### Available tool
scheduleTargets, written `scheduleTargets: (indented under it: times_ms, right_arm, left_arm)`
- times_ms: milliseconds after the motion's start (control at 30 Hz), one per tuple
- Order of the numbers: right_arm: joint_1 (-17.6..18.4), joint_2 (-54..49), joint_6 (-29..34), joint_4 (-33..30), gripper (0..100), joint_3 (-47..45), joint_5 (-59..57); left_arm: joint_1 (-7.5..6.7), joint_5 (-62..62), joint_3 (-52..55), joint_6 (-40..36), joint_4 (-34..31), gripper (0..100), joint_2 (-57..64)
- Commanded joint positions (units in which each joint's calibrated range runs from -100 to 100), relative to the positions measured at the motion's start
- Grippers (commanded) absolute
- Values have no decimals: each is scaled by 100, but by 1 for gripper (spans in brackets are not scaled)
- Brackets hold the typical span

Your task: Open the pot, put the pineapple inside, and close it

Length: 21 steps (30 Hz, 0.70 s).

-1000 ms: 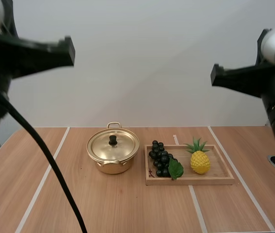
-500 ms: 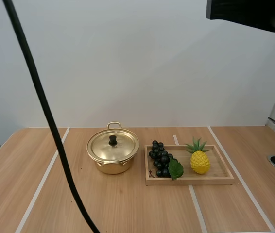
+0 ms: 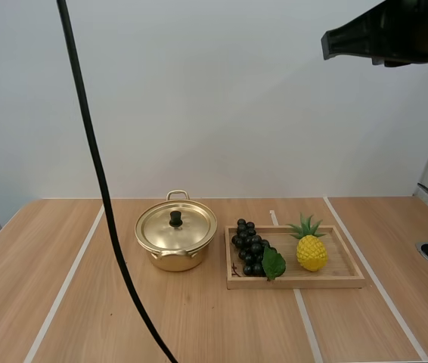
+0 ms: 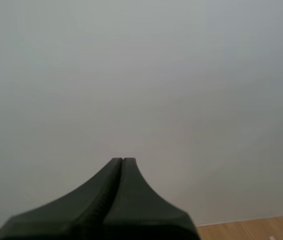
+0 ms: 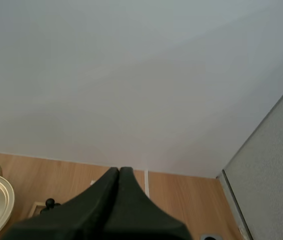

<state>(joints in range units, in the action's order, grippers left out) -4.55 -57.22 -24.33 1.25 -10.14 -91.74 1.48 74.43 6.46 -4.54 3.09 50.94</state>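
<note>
Pineapple (image 3: 311, 252), upright in wooden tray (image 3: 354, 278) beside lidded pot (image 3: 170, 261), well below raised right gripper (image 5: 119, 170), fingers pressed together; left gripper (image 4: 122, 160) likewise.

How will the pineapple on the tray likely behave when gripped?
The pineapple stands upright on its rounded end in the wooden tray, so a sideways nudge probably tips it. Its rounded, bumpy body looks rigid and likely light, perhaps plastic.

Soft, even light is falling on the table (image 3: 199, 325) from above, leaving only weak shadows under the pot (image 3: 175, 262) and the wooden tray (image 3: 297, 282). The lid (image 3: 190, 227) is shining mildly. The left claw (image 4: 122, 160) and the right claw (image 5: 119, 169) are showing nearly black against the pale wall (image 4: 141, 75).
</note>
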Motion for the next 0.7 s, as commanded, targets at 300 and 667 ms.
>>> scheduleTargets:
  times_ms: [300,667]
  right_arm:
    - [-20,1802,48,-367,0,70,-806]
    - [-20,2591,57,-367,0,11,-826]
  left_arm:
    - [-20,1899,-54,259,985,0,-989]
    - [-20,2557,-54,545,913,0,-2086]
